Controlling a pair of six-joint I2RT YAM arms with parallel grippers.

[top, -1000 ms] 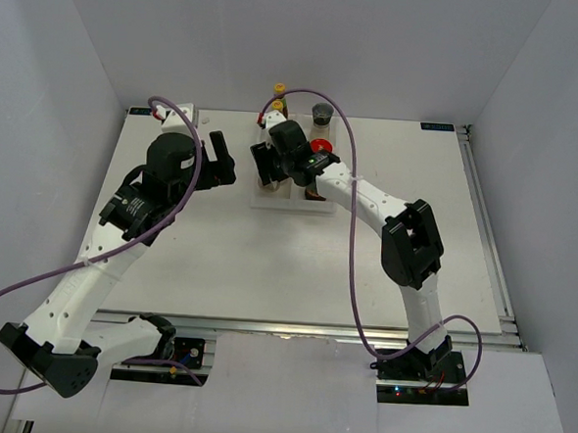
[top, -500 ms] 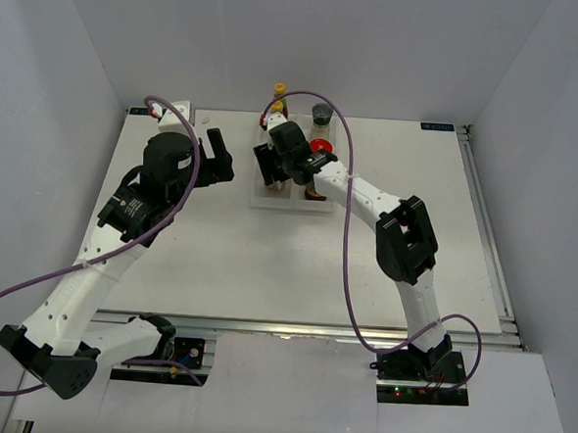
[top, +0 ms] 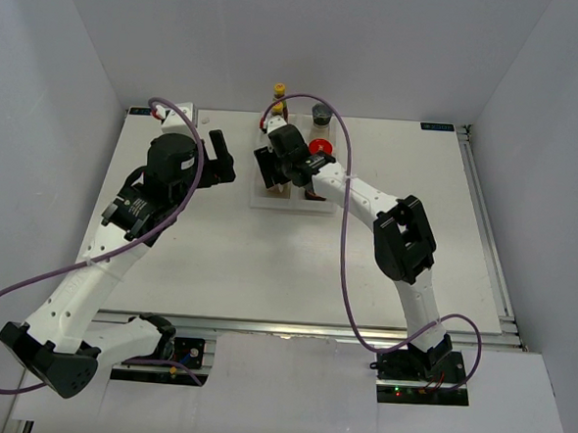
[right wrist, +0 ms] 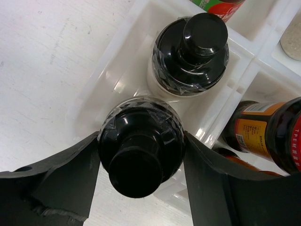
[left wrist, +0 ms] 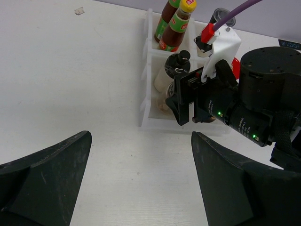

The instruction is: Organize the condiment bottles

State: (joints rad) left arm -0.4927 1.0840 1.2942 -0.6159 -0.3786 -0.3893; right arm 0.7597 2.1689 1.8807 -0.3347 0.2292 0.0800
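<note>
My right gripper [right wrist: 141, 160] is shut on a black-capped shaker [right wrist: 138, 155], held at the near-left compartment of the white divided tray [right wrist: 127, 47]. I cannot tell whether the shaker rests on the tray floor. A second black-capped shaker [right wrist: 193, 49] stands just behind it, and an amber jar [right wrist: 268, 132] is to the right. In the left wrist view, two red sauce bottles with yellow caps [left wrist: 176, 28] stand at the tray's back left, and the grey-lidded shaker [left wrist: 218, 14] is behind. My left gripper [left wrist: 141, 155] is open and empty over bare table left of the tray [top: 261, 200].
A small white block with a red part [top: 173, 111] sits on my left arm's wrist. A tiny scrap [left wrist: 79, 9] lies on the table left of the tray. White walls close in the table on the left, back and right.
My right gripper, with the shaker in it, has edged slightly down at the tray. The left arm has barely moved.
</note>
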